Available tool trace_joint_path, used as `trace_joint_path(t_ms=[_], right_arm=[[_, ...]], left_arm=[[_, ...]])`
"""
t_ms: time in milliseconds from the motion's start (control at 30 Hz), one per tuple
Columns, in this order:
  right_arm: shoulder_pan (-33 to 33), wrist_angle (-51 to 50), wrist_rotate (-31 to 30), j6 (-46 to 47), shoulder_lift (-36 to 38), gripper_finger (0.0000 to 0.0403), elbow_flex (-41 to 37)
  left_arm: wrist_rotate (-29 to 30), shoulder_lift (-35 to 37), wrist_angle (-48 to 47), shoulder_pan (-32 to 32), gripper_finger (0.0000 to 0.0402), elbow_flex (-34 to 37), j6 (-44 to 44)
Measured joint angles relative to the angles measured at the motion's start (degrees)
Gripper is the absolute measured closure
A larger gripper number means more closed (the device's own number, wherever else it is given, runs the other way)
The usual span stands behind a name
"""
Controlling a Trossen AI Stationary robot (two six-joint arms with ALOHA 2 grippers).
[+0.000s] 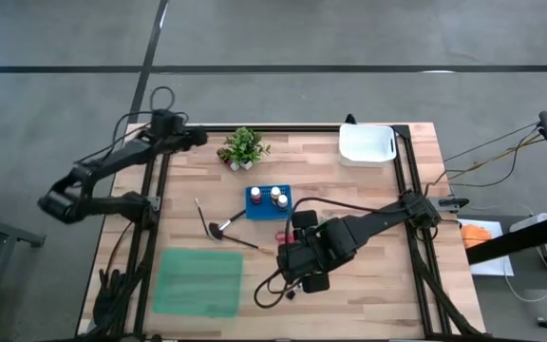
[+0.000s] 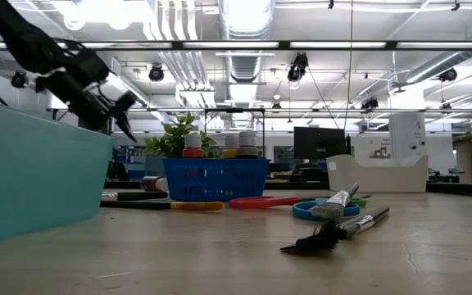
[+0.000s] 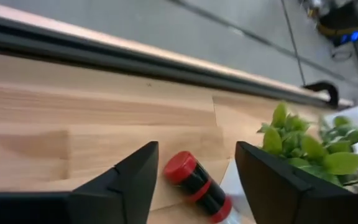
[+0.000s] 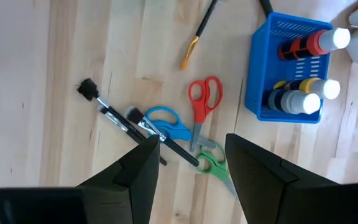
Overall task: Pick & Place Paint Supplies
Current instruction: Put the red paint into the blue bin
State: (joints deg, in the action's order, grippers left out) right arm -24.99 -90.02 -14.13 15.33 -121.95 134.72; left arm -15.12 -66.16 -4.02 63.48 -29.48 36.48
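Paint bottles: three stand in the blue basket (image 1: 269, 202) near the middle of the desk (image 1: 368, 285), white caps up; a white-capped bottle (image 3: 197, 185) lies on its side near the far edge, just beside the potted plant (image 1: 243, 147).
Scissors: the red (image 4: 201, 102), blue (image 4: 166, 124) and green (image 4: 213, 163) pairs lie together on the wood beside the basket.
Brushes: three dark-handled ones (image 1: 218, 226) lie left of the basket; another (image 4: 129, 127) crosses the blue scissors.
Left gripper (image 3: 194, 180): near the far left corner, above the lying bottle, fingers spread to either side of it, not gripping it.
Right gripper (image 4: 188, 165): over the scissors, fingers apart, holding nothing.
Green bin (image 1: 198, 281): near the front left corner.
White bin (image 1: 367, 144): at the far right corner.
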Motion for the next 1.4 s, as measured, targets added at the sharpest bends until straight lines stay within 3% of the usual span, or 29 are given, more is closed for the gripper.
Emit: trace_joint_path(t_ms=[300,433,633,1033,1400], right_arm=[[-0.74,0.0,1.01,0.83,0.0,0.022,0.0],[-1.64,0.01,1.24,1.13,0.17,0.022,0.0],[-3.63,0.01,1.26,1.87,0.68,0.022,0.0],[-5.14,0.02,1.05,2.08,0.68,0.022,0.0],[-5.11,0.0,0.9,2.32,0.68,0.022,0.0]], left_arm=[[1.79,-17.31,0.56,-7.78,0.02,-8.96,1.07],[2.45,-24.1,-4.52,-10.13,0.0201,-14.18,1.4],[8.09,-30.7,-15.33,-12.52,0.0201,-20.67,1.54],[11.74,-29.83,-29.72,-13.91,0.0201,-21.67,-2.08],[13.99,-22.56,-31.34,-14.71,0.0201,-17.37,-9.88]])
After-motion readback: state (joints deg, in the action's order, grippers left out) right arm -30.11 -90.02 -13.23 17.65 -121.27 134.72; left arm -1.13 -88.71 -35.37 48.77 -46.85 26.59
